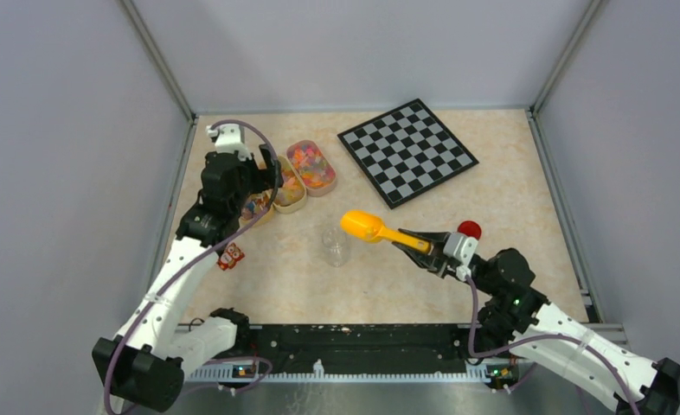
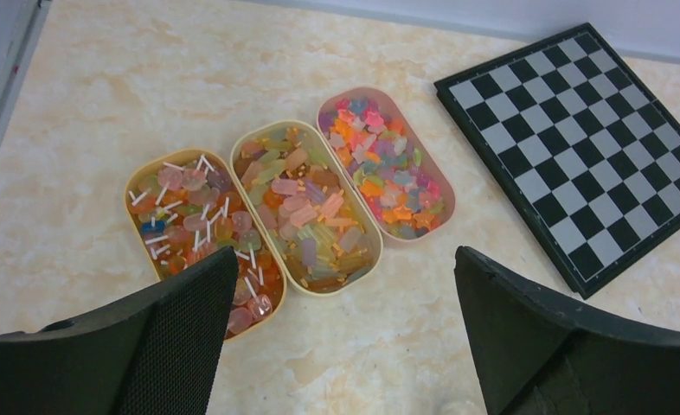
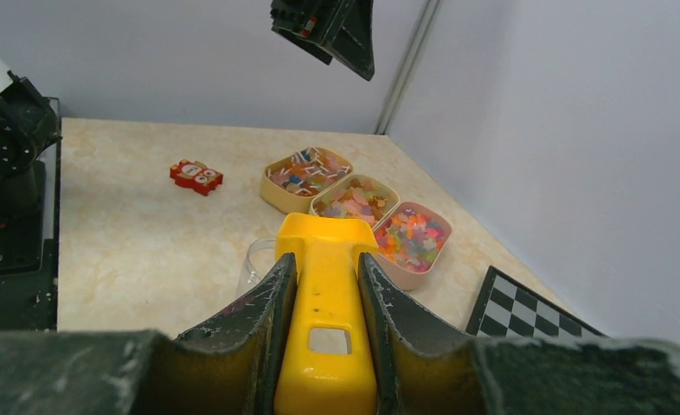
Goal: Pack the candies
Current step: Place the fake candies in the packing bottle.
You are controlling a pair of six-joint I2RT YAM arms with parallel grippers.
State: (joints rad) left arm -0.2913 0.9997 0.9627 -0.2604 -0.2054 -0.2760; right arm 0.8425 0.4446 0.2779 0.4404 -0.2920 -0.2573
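Beige stone-look worktop [image 1: 510, 216] boxed in by plain grey walls, that's the whole setup. Both arms come up from the near edge. The left gripper [image 2: 345, 264] hangs over the far left corner with its jaws spread wide and nothing between them. The right gripper [image 1: 419, 240] is out near the middle, jaws clenched on the handle of a yellow-orange scoop [image 1: 364, 226].

Next biggest is the chessboard [image 1: 407, 151], lying flat at the far side, right of centre and turned at an angle. Left of it, three oval tubs [image 2: 380, 251] sit side by side, touching, right under the left jaws. All the candies [image 2: 306, 212] are in those tubs, a mixed pile of orange, yellow, pink and green.

A clear jar [image 1: 335, 246] stands open mid-worktop, just left of the scoop's bowl. Its red lid [image 1: 469, 229] peeks out behind the right wrist. There's also a small red packet [image 1: 231, 257] by the left arm.
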